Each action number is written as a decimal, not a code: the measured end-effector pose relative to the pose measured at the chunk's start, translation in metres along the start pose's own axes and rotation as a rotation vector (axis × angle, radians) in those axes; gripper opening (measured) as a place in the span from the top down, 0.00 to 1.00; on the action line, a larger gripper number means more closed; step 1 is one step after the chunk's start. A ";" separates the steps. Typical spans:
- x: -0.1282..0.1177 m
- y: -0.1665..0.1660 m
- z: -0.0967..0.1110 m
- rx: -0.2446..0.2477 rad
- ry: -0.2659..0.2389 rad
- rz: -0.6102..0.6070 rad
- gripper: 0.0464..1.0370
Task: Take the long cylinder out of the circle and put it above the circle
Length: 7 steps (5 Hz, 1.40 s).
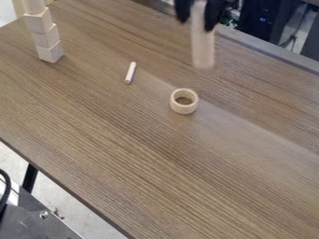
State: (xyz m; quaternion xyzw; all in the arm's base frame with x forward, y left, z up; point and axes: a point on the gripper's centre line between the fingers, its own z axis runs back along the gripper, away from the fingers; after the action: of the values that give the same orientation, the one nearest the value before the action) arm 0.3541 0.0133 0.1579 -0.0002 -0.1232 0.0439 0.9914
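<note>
At the top edge of the camera view, right of centre, hangs the black gripper [200,10], shut on a long pale wooden cylinder [203,49]. The cylinder points down, upright and slightly blurred, above the table and apart from the ring. Below it and a little to the left, a round wooden ring [184,101] lies flat on the table, with bare table visible through its hole.
A short white stick [130,73] lies left of the ring. Several stacked wooden blocks [45,35] stand at the upper left. The brown table [149,163] has its near edge at the lower left and its far edge at the upper right.
</note>
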 end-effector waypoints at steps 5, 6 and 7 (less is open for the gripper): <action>0.027 0.007 -0.063 0.051 0.084 -0.173 0.48; 0.027 0.007 -0.063 0.048 0.081 -0.174 0.48; 0.025 0.006 -0.069 0.043 0.101 -0.188 0.42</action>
State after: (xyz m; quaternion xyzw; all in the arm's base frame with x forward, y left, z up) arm 0.3944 0.0222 0.0966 0.0303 -0.0715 -0.0466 0.9959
